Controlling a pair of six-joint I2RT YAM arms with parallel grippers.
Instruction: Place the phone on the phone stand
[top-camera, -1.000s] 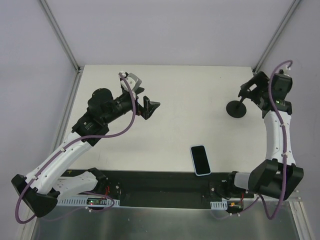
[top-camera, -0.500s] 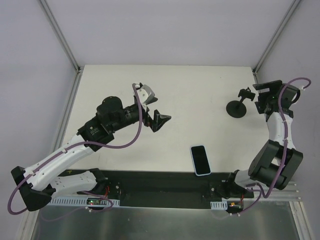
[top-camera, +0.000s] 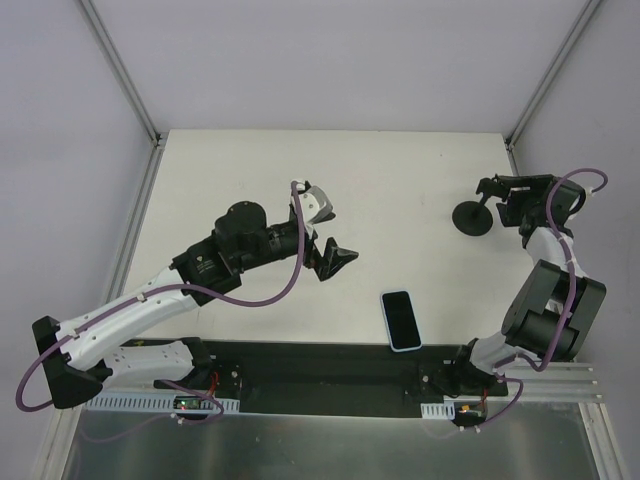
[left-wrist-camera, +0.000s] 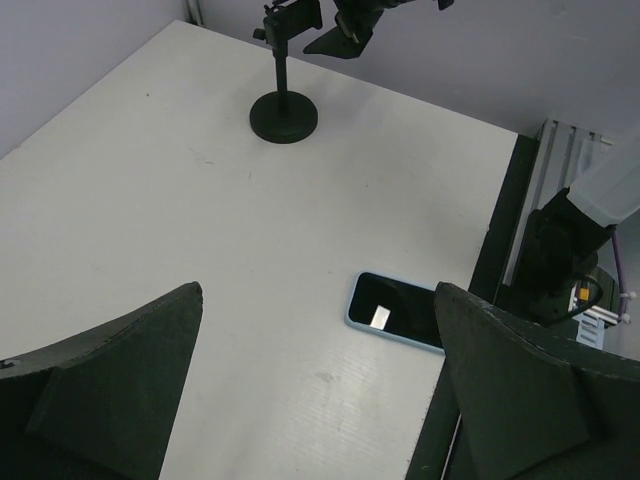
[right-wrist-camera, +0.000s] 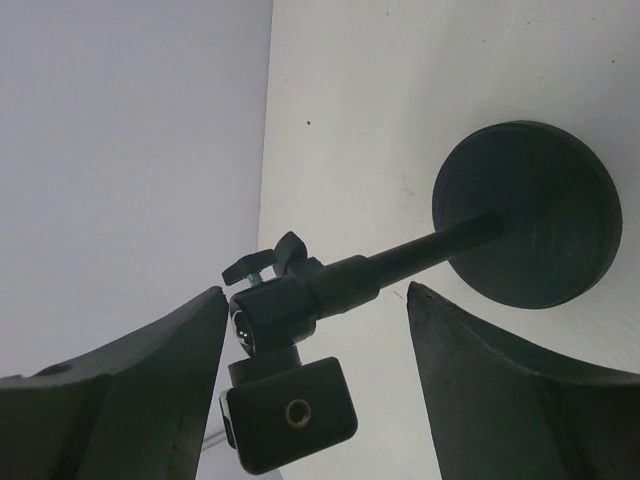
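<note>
While one phone (top-camera: 401, 320) lies flat, one stand (top-camera: 472, 217)

Phone (top-camera: 401, 320) flat, screen up, front centre-right; black phone stand (top-camera: 472, 217) upright, well apart, far right

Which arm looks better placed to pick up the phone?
Probably the left: the left fingers stand open, facing the phone. The right fingers flank the phone stand, across the table.

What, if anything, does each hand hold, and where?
Nothing is held. The left hand hangs open; the open right hand flanks the phone stand's top without gripping it.
</note>
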